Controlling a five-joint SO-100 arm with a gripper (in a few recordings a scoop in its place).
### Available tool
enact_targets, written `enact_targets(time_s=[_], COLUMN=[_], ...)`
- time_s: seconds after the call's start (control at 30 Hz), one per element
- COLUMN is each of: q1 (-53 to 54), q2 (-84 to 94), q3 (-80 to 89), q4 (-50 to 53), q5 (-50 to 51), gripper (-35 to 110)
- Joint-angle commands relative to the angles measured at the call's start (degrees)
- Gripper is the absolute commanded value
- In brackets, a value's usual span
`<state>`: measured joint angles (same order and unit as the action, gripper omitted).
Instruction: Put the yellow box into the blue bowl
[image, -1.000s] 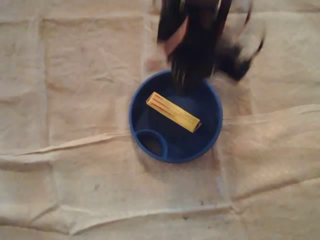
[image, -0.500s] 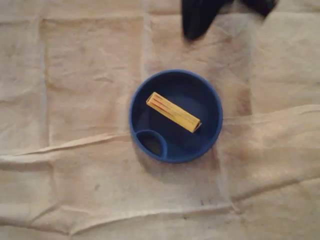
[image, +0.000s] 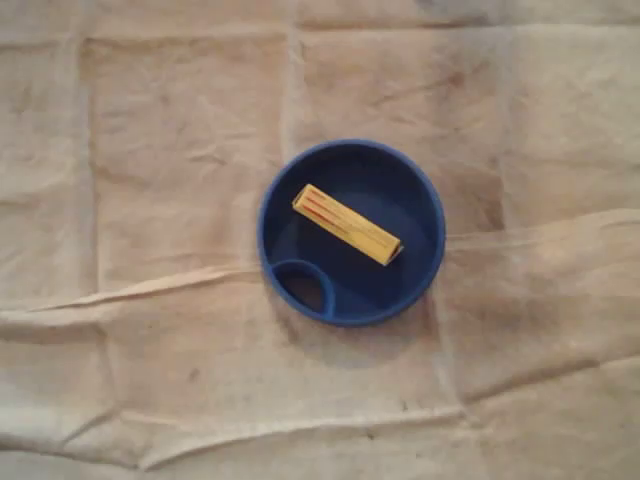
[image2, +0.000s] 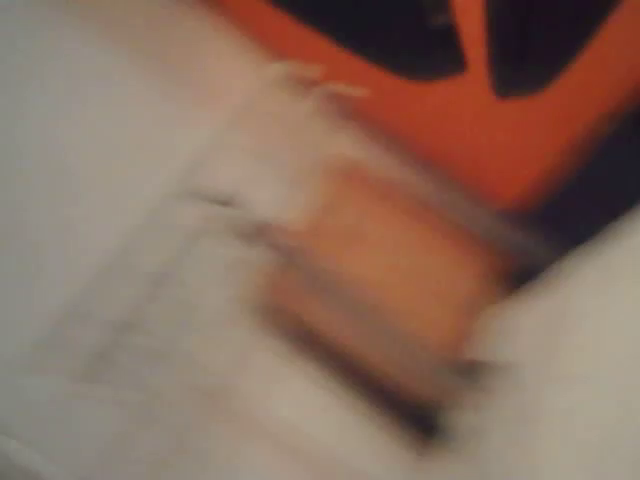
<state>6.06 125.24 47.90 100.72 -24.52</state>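
In the overhead view the yellow box (image: 347, 224) lies flat inside the blue bowl (image: 432, 200), slanting from upper left to lower right across the bowl's large compartment. Nothing touches the box. A small round compartment (image: 303, 287) at the bowl's lower left is empty. The wrist view is smeared by motion. It holds an orange and black shape (image2: 450, 90) along its top edge, over a pale blurred surface, and I cannot make out any fingers in it.
A wrinkled beige cloth (image: 150, 150) covers the whole table, with raised folds (image: 150, 285) running left and right of the bowl.
The dark arm that hung over the bowl's far rim has pulled back toward the top edge and has left the overhead view. The box and the bowl have not moved.
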Motion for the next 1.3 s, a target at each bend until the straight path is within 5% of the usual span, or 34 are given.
enact_targets(time_s=[0.0, 1.27], q1=[-1.7, -10.2], q2=[3.6, 55.5], q3=[-2.0, 42.5], q4=[0.1, -0.1], q5=[3.3, 8.9], gripper=[0, 0])
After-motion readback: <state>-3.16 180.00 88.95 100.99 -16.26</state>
